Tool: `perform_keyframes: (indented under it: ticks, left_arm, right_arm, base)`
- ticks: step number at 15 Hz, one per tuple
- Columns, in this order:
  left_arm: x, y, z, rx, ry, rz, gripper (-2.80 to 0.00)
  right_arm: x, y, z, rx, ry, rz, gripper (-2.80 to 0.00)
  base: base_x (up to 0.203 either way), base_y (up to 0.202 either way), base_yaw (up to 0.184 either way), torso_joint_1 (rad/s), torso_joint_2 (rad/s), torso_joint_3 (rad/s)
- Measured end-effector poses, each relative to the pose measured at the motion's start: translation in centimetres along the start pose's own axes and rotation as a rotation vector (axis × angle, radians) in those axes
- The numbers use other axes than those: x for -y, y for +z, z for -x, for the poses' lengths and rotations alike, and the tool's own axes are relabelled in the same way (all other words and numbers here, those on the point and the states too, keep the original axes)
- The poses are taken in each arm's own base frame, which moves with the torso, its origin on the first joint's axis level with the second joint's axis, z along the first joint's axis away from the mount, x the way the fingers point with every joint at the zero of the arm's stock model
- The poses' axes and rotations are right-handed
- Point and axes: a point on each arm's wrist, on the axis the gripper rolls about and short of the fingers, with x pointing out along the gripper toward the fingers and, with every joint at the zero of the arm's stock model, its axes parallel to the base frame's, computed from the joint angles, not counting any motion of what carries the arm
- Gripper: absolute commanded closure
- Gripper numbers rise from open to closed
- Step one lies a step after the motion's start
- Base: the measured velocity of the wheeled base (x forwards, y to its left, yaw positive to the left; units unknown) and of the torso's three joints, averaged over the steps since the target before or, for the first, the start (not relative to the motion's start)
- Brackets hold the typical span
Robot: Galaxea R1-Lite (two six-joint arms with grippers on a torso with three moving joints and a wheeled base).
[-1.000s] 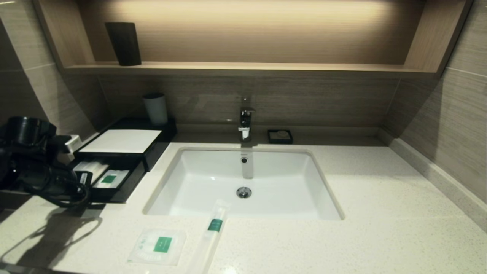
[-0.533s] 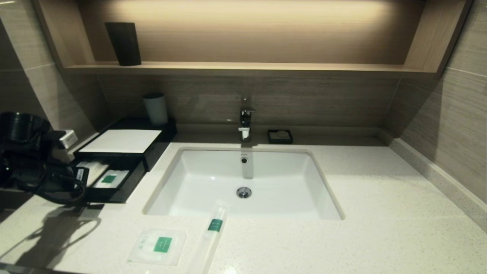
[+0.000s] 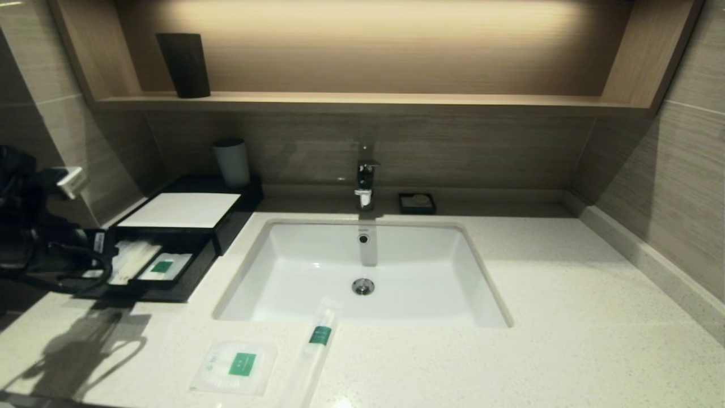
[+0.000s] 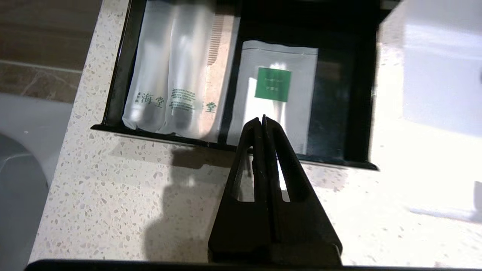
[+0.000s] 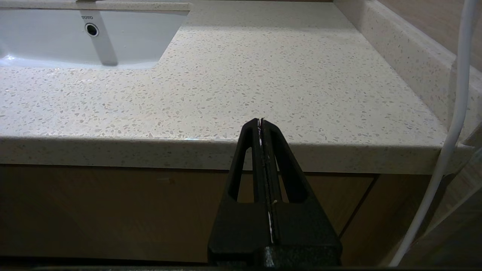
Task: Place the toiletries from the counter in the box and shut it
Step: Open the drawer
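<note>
Two toiletries lie on the counter (image 3: 566,317) near its front edge: a flat square packet (image 3: 235,365) and a long slim packet (image 3: 317,345) whose far end reaches the basin's rim. The black box (image 3: 181,209) stands at the back left with its drawer (image 4: 361,113) pulled out. Inside the drawer are a green-labelled sachet (image 4: 275,94) and pale sleeves (image 4: 169,67). My left gripper (image 4: 262,118) is shut and empty, hovering over the drawer's front edge. My right gripper (image 5: 261,120) is shut and empty, low in front of the counter's edge.
The white basin (image 3: 362,272) is sunk in the middle, with the faucet (image 3: 365,178) behind it. A small black soap dish (image 3: 417,202) and a grey cup (image 3: 231,161) stand at the back. A dark cup (image 3: 184,65) is on the wooden shelf.
My left arm has risen over the drawer, showing more of its left compartment. The packets on the counter have not moved.
</note>
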Motion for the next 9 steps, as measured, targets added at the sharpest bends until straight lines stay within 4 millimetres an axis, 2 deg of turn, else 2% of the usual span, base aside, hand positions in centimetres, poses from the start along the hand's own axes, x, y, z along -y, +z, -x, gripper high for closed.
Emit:
perform_keyframes:
  ticks: [2,5,7,9]
  left_arm:
    - [0.6,0.0,2.7,0.030,-0.062,0.006,0.00]
    - [1.7,0.1,6.5,0.050,-0.254,0.023,0.00]
    - [2.7,0.2,8.2,0.048,-0.377,0.017,0.00]
    - [3.5,0.0,9.0,0.052,-0.454,-0.001,0.00]
  right_arm:
    - [0.0,0.0,0.0,0.000,0.000,0.000,0.00]
    - [0.0,0.0,0.0,0.000,0.000,0.000,0.00]
    - [0.0,0.0,0.0,0.000,0.000,0.000,0.00]
    - [0.0,0.0,0.0,0.000,0.000,0.000,0.00]
  base:
    - [0.000,0.000,0.000,0.000,0.00,0.000]
    - [0.000,0.000,0.000,0.000,0.00,0.000]
    - [0.000,0.000,0.000,0.000,0.00,0.000]
    - [0.000,0.000,0.000,0.000,0.00,0.000]
